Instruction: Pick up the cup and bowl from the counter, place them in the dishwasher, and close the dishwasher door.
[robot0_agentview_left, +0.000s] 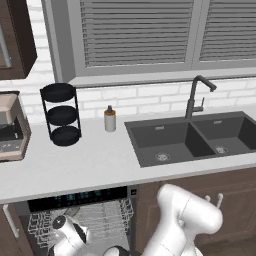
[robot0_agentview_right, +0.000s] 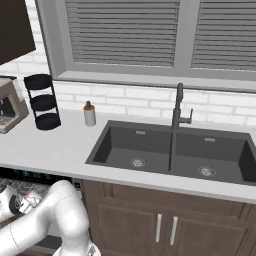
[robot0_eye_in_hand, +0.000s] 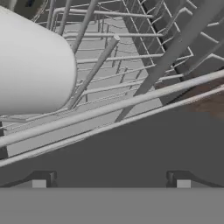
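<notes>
The dishwasher (robot0_agentview_left: 75, 198) under the counter (robot0_agentview_left: 90, 162) stands open, its white wire rack (robot0_agentview_left: 107, 217) pulled out. The white cup (robot0_eye_in_hand: 30, 65) lies on its side in the rack, up and left of my gripper (robot0_eye_in_hand: 111, 179) and clear of it. My gripper's two fingertips (robot0_eye_in_hand: 41, 180) stand wide apart with nothing between them, so it is open. A sliver of grey rim with a greenish inside, apparently the bowl (robot0_eye_in_hand: 27, 5), peeks past the cup. Below the rack's front rail lies a flat dark grey panel, apparently the lowered dishwasher door (robot0_eye_in_hand: 131, 151). My hand (robot0_agentview_left: 66, 231) hangs low over the rack.
On the counter stand a black tiered rack (robot0_agentview_left: 60, 114), a bottle with a dark cap (robot0_agentview_left: 110, 119) and a coffee machine (robot0_agentview_left: 11, 127). The dark double sink (robot0_agentview_left: 192, 137) with its tap (robot0_agentview_left: 196, 97) lies to the right. Brown cabinets (robot0_agentview_right: 160, 225) flank the dishwasher.
</notes>
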